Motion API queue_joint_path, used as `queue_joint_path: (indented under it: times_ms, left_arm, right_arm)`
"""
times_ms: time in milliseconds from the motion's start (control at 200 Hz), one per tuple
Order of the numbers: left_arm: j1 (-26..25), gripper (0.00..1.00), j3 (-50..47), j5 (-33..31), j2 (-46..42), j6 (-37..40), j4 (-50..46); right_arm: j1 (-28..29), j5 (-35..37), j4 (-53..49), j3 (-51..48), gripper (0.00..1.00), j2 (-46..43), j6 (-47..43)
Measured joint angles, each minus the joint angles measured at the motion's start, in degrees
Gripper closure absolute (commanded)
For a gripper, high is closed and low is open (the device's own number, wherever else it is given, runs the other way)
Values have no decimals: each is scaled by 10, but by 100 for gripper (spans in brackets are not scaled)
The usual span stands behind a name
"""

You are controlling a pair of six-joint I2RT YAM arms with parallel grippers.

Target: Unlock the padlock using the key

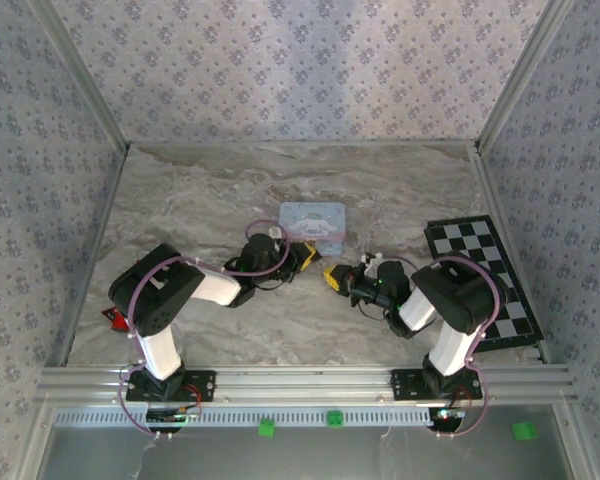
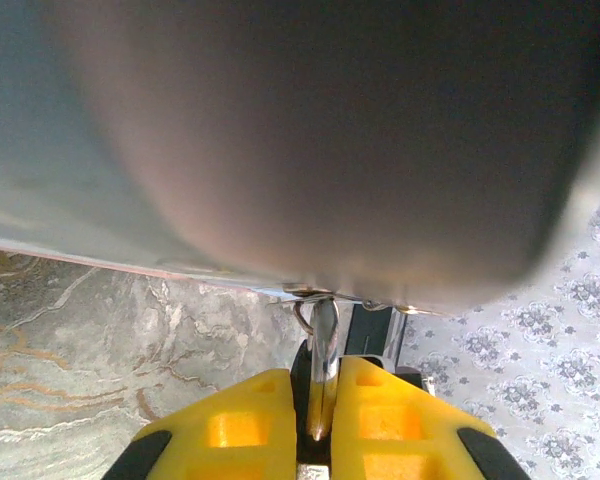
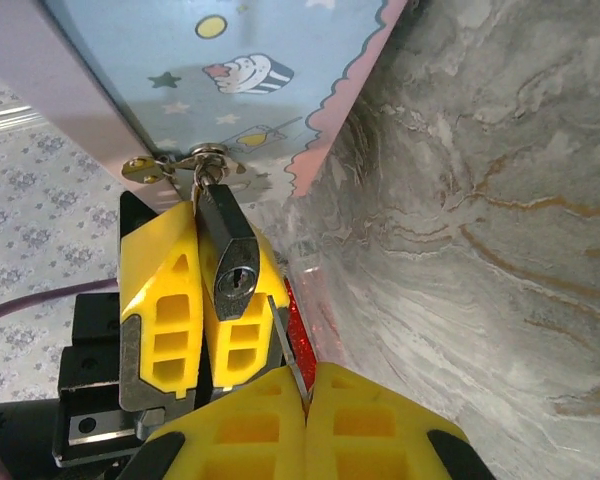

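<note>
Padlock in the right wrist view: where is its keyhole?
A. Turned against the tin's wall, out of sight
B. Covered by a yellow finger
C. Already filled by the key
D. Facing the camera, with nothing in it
D: the padlock hangs from the clasp of the tin, its keyhole toward the camera and bare.

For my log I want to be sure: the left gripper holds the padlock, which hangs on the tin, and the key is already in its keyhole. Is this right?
Not quite: the right wrist view shows the keyhole empty, with the key held in the right gripper, short of it. The left gripper does hold the padlock, which hangs on the tin.
</note>
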Motion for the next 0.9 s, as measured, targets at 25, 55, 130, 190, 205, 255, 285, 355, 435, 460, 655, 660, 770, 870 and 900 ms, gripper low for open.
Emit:
queue_joint_path:
  times_ms: [25, 55, 130, 190, 205, 255, 285, 355, 435, 460, 655, 660, 770, 870, 900]
  left_arm:
    - [0, 100, 0, 1, 0, 0, 0]
    - [0, 100, 0, 1, 0, 0, 0]
    - [0, 100, 0, 1, 0, 0, 0]
    - [0, 100, 0, 0, 0, 0, 3]
    - [0, 100, 0, 0, 0, 0, 4]
    - [0, 100, 0, -1, 0, 0, 5]
    - [0, 100, -1, -2, 0, 0, 7]
    - [0, 100, -1, -2, 0, 0, 8]
    - [0, 100, -1, -2, 3, -1, 9]
    - [0, 100, -1, -2, 3, -2, 9]
    - [0, 100, -4, -1, 4, -7, 14]
    - [0, 100, -4, -1, 4, -8, 15]
    - [0, 100, -5, -1, 5, -11, 19]
    - [0, 100, -6, -2, 6, -11, 25]
    - [0, 100, -6, -2, 6, -11, 25]
  right_arm:
    - [0, 0, 0, 2, 100, 0, 0]
    - [0, 0, 0, 5, 100, 0, 0]
    - [0, 0, 0, 13, 100, 0, 0]
    - [-2, 0, 0, 17, 100, 1, 1]
    - [-2, -1, 0, 17, 100, 1, 2]
    - [-3, -2, 0, 19, 100, 3, 2]
    - [-3, -3, 0, 19, 100, 4, 3]
    - [-3, -4, 2, 19, 100, 6, 3]
    - [-3, -5, 3, 19, 100, 8, 4]
    - [-3, -5, 3, 19, 100, 8, 4]
    - [-8, -10, 3, 19, 100, 9, 4]
    - [-8, -10, 3, 19, 100, 9, 4]
    - [-10, -11, 4, 19, 100, 10, 4]
    - [-11, -12, 7, 19, 100, 12, 4]
    - [-12, -13, 7, 19, 100, 12, 4]
